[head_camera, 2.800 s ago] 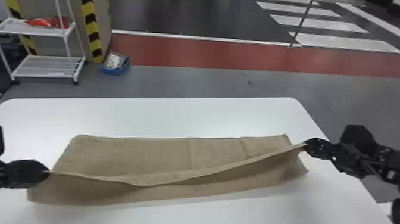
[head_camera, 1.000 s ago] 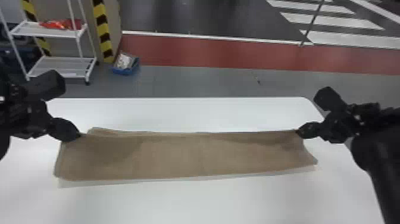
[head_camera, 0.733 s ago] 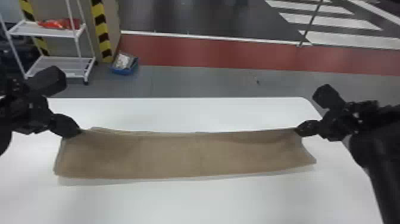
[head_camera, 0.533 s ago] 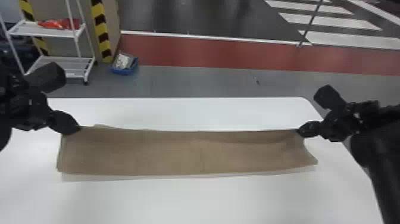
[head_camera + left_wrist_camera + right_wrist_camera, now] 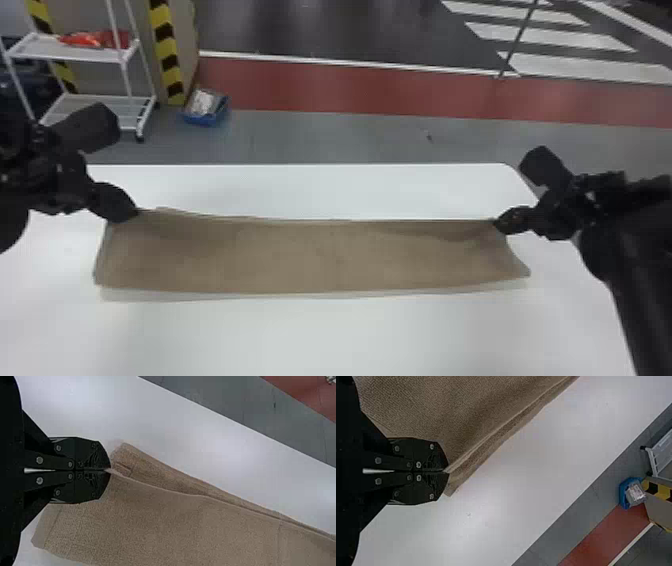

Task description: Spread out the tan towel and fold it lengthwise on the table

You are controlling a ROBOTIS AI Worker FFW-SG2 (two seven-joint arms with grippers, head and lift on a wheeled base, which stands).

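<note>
Pinching, left gripper (image 5: 134, 214): clamped on the far edge of the towel (image 5: 310, 257), right at its left end, fingers (image 5: 89, 453) pressed together with a nip of cloth between the tips.
Pinching, right gripper (image 5: 498, 225): matching that at the towel's right end, far edge again, fingers (image 5: 428, 455) squeezed together on the cloth, a small corner poking out just beside the tips.
Towel: stretched in a long, narrow band from gripper to gripper over the table (image 5: 320, 340), bare white on its near and far sides.
Layers: doubled along the towel's far edge, with the lower one peeking out past the upper in the left wrist view; two edges running close together in the right wrist view, too.
Near edge: bowing gently, with a paler strip beside it; shadow or cloth, cannot tell.
Right end: flaring out toward the towel's near corner.
Cart (image 5: 37, 47): standing on the floor (image 5: 350, 140) beyond the towel's left end, red stuff (image 5: 87, 39) on the upper shelf.
Blue basket (image 5: 205, 120): on the floor beyond the towel's left half, loaded with something pale.
Red band (image 5: 350, 90): running across the floor, well beyond the towel.
</note>
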